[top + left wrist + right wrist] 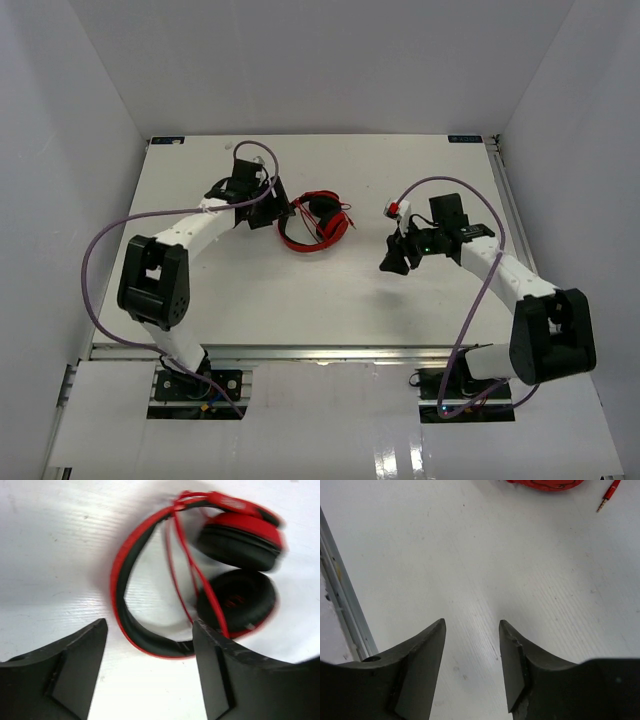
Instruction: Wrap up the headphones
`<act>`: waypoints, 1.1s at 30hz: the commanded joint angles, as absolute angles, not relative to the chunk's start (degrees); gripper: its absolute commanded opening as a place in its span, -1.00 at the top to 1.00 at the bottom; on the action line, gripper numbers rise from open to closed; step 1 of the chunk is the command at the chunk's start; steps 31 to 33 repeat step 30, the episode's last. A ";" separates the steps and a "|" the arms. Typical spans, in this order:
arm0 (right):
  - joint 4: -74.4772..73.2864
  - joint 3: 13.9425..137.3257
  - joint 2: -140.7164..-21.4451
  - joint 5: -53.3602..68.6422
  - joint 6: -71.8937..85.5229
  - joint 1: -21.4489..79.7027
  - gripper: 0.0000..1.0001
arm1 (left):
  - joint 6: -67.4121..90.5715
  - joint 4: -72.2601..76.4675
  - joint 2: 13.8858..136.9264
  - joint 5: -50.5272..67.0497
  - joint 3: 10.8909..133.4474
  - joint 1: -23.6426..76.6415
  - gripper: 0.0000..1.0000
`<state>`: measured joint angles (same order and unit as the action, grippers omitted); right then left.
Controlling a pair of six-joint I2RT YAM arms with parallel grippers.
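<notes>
The red headphones (318, 222) lie on the white table at mid-centre, earcups folded together and the thin red cord looped over them. In the left wrist view the red-and-black headband (120, 580) curves left, two black-padded earcups (239, 545) sit right, and the cord (182, 572) crosses the band. My left gripper (281, 214) is open and empty, right at the headband's near curve (150, 625). My right gripper (392, 260) is open and empty over bare table (472, 622), to the right of the headphones. An earcup edge (545, 484) and the cord's plug (607, 495) show at its top.
White walls enclose the table (330, 300) on three sides. A metal rail (320, 352) runs along the near edge, also in the right wrist view (342, 600). Purple arm cables (95, 260) loop beside both arms. A small white-and-red part (397, 208) sits on the right wrist.
</notes>
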<state>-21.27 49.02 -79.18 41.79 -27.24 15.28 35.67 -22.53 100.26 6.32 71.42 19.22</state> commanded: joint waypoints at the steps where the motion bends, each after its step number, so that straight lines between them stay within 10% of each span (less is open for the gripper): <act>1: -28.78 46.19 -68.98 35.27 -36.29 15.03 -0.33 | 27.95 -22.20 85.55 13.76 68.43 19.32 -0.69; 6: -29.72 44.14 -58.35 31.98 -34.77 14.77 -0.83 | 22.93 -19.46 68.12 17.96 57.49 19.38 -0.91; 17: -31.32 47.54 -46.66 9.25 -20.07 11.15 -0.80 | 23.33 -17.66 33.23 24.98 40.95 19.51 -0.96; 33: -30.13 45.14 -34.08 0.70 -17.71 8.44 -0.80 | 24.43 -21.01 29.58 24.61 40.96 19.51 -0.96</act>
